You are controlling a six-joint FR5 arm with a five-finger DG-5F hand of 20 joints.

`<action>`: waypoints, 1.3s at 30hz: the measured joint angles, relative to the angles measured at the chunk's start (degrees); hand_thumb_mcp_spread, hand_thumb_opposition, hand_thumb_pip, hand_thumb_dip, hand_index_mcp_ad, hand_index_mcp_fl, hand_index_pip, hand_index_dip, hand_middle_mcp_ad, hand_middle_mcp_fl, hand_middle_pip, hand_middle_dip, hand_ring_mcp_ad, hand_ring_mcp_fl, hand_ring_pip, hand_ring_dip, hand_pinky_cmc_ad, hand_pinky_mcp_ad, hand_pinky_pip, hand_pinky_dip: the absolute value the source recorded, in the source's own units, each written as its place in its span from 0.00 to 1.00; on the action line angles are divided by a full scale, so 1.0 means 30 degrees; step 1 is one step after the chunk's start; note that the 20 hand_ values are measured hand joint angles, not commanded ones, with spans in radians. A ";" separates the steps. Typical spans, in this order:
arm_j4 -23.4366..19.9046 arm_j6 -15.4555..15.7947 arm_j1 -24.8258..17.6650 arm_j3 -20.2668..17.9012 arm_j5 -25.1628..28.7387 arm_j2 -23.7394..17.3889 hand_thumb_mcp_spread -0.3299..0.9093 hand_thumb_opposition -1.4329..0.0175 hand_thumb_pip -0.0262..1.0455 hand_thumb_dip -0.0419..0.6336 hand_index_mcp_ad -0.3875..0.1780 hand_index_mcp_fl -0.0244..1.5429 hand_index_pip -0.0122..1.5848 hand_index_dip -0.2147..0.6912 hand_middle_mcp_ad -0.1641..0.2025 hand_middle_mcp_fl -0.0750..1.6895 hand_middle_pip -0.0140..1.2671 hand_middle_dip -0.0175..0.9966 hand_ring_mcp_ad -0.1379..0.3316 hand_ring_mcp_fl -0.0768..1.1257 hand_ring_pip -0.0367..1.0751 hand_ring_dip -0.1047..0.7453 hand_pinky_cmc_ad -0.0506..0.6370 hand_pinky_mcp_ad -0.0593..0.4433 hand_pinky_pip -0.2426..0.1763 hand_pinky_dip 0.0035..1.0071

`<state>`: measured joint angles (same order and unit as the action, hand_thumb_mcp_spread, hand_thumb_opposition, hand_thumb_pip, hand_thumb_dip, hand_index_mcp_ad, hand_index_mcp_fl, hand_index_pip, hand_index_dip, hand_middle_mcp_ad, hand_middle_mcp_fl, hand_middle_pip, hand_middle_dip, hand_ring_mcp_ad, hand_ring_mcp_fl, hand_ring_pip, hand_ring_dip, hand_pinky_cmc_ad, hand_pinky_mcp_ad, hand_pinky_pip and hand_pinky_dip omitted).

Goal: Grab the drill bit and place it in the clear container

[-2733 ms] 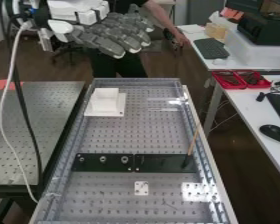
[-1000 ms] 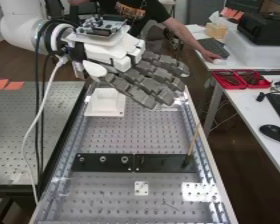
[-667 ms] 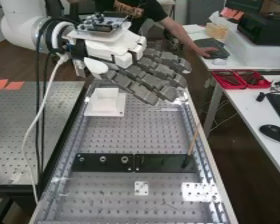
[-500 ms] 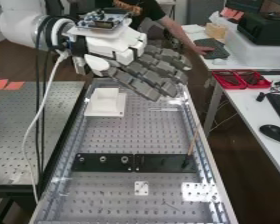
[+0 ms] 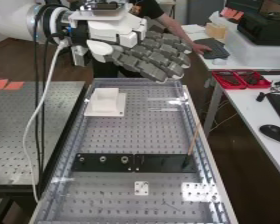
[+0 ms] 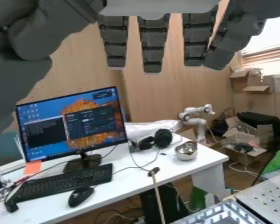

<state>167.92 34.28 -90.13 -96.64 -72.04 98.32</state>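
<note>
In the high view the hand (image 5: 147, 52) hangs above the far end of the bench, open, its fingers extended side by side with nothing held. The wrist view has the same hand (image 6: 154, 42) with straight fingers hanging down. A faint clear outline, perhaps the clear container (image 5: 165, 104), lies on the bench's far right part, below the hand. Near the right rail a thin tan rod (image 5: 192, 142) stands tilted at the end of a black plate (image 5: 107, 162); I cannot tell whether it is the drill bit.
A white block on a square base (image 5: 105, 104) sits at the bench's far left. Metal rails (image 5: 205, 165) edge the perforated bench. Red trays (image 5: 240, 79) and a mouse (image 5: 275, 133) lie on the right-hand table. In the wrist view a desk (image 6: 134, 175) carries a monitor (image 6: 74, 125).
The hand first came rightward and lower over the bench's far end. Since half a second ago it has risen, uncovering the far rail. Its fingers have stayed straight.
</note>
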 joint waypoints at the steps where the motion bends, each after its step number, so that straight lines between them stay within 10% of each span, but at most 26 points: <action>1: 0.0065 -0.0034 0.0012 0.0019 -0.0075 0.0002 0.39 0.56 0.35 0.09 0.50 0.07 0.05 0.60 0.66 0.08 0.11 0.26 0.78 0.08 0.11 0.32 0.55 0.52 0.36 0.25; 39: 0.0259 0.0339 -0.0081 0.0061 -0.0144 -0.0013 0.39 0.56 0.35 0.09 0.50 0.07 0.05 0.60 0.66 0.08 0.11 0.26 0.78 0.08 0.11 0.32 0.55 0.52 0.36 0.25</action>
<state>168.70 35.30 -90.38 -96.45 -72.47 98.28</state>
